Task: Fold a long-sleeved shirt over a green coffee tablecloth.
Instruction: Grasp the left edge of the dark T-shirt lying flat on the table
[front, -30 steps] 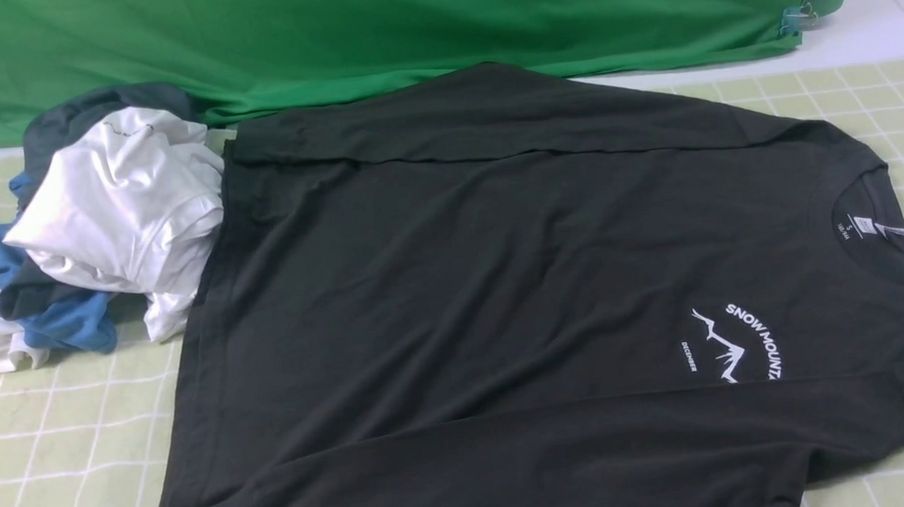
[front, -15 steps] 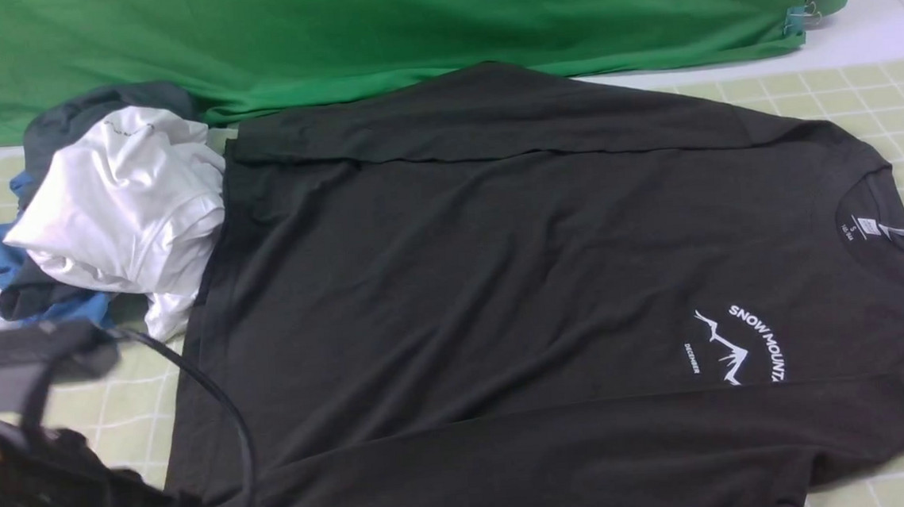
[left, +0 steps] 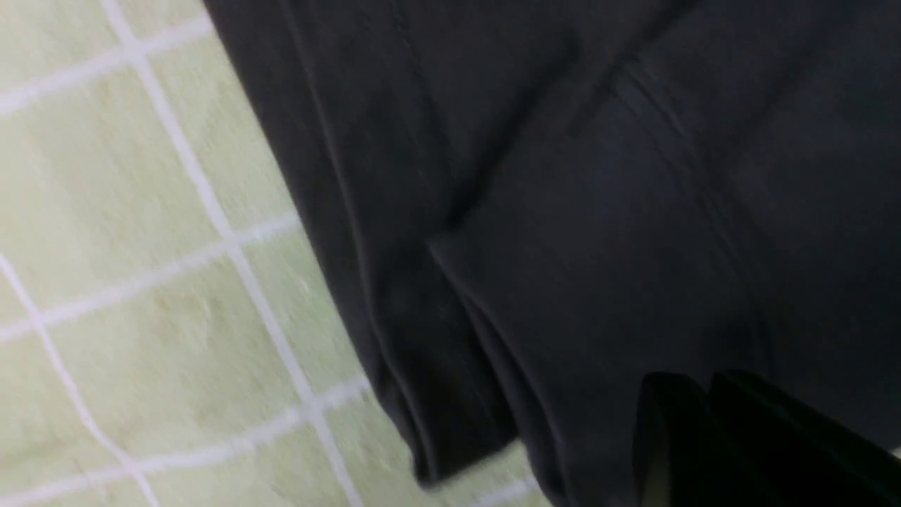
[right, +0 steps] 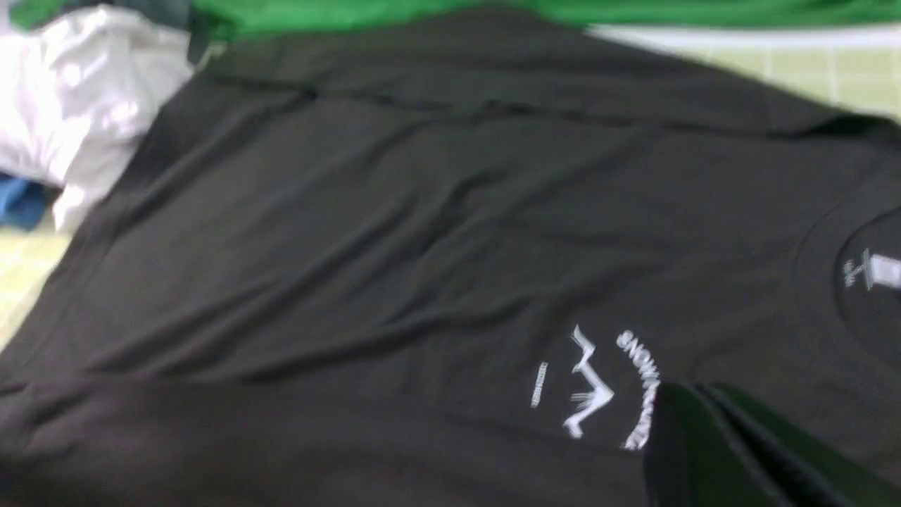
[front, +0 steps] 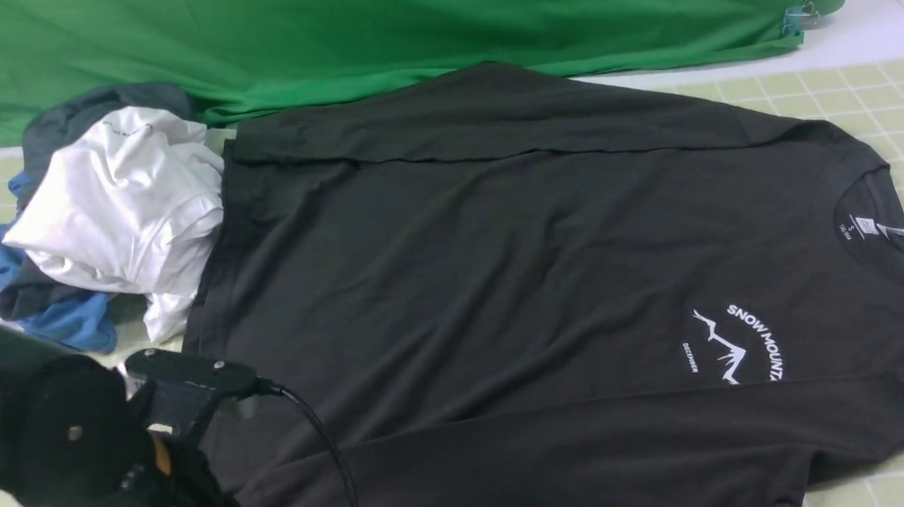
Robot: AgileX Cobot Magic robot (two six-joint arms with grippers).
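The long-sleeved shirt [front: 502,282] lies flat and face up on the green coffee tablecloth [front: 886,96]. Its collar is to the right, its hem to the left, and the white print shows on the near right. Both sleeves are laid in along the body, one across the far edge and one along the near edge. That leaves a long rectangle, which I judge ready for the next fold.

My left arm [front: 77,463] hangs over the near left corner for that reason. Its wrist view looks down on the hem and the cuff end of the near sleeve, where black cloth meets the checked cloth, and that seems the natural corner to take. My left tool [left: 693,394] shows only as dark, blurred tips over the shirt. They stand slightly apart, and I cannot tell whether they pinch any cloth.

My right tool [right: 693,401] is closed with nothing in it. It is held up short of the shirt's near edge, tilted toward the print, likely to take the matching side, and it is out of the front view.

The white garment [front: 122,205] and blue garment [front: 75,323] are heaped at the far left against the hem, so a lift there could drag them.
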